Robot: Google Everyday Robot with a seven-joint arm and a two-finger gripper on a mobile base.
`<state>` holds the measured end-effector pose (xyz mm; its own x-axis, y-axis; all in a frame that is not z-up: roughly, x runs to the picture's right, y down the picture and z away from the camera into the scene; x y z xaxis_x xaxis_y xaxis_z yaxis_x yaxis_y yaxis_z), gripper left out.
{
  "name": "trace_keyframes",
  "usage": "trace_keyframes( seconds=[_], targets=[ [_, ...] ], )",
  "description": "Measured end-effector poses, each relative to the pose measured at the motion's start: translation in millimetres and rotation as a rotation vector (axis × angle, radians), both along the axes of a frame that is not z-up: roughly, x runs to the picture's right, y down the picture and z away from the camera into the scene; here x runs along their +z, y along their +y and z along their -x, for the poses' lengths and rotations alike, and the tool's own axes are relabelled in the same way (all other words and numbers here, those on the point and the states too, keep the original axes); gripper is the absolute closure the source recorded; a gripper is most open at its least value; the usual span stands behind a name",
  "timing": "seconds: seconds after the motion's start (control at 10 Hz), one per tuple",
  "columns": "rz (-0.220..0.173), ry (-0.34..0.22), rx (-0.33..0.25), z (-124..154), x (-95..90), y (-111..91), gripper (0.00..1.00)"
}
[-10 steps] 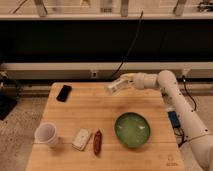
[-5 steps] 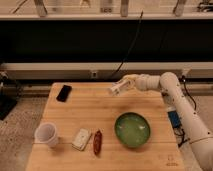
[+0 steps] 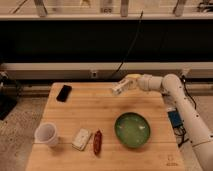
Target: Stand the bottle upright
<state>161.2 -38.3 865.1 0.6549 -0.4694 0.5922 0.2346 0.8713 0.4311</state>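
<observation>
Basically, above the wooden table [image 3: 90,115], beyond the green bowl [image 3: 132,130], the gripper [image 3: 127,84] sat upper right of centre, shut and empty. Gripper looked lifted and tilted; bottle uprighting and set-down not yet done.

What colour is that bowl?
The bowl is green, camera view; the hand is shut and empty over the table.

Warm, dimmish light from overhead on the wooden desk [image 3: 100,112]; soft shadow hugging the cup [image 3: 46,134]; pale sheen inside the green bowl [image 3: 132,130]; black band behind; hand [image 3: 125,85] lit pale above the desk's far right edge, clasping nothing
</observation>
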Motion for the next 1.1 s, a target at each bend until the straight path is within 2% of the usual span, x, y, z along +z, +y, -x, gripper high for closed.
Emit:
trace_keyframes(
  seconds=[0.5,0.8,0.9,1.1],
  targets=[
    [-0.058,-0.012,-0.001,-7,7.0,-2,0.97],
    [-0.107,-0.062,0.004,-13,4.4,-4,0.97],
    [-0.127,-0.099,0.004,-17,1.3,-4,0.97],
    [-0.143,-0.123,-0.007,-16,-4.8,-1,0.97]
  ],
)
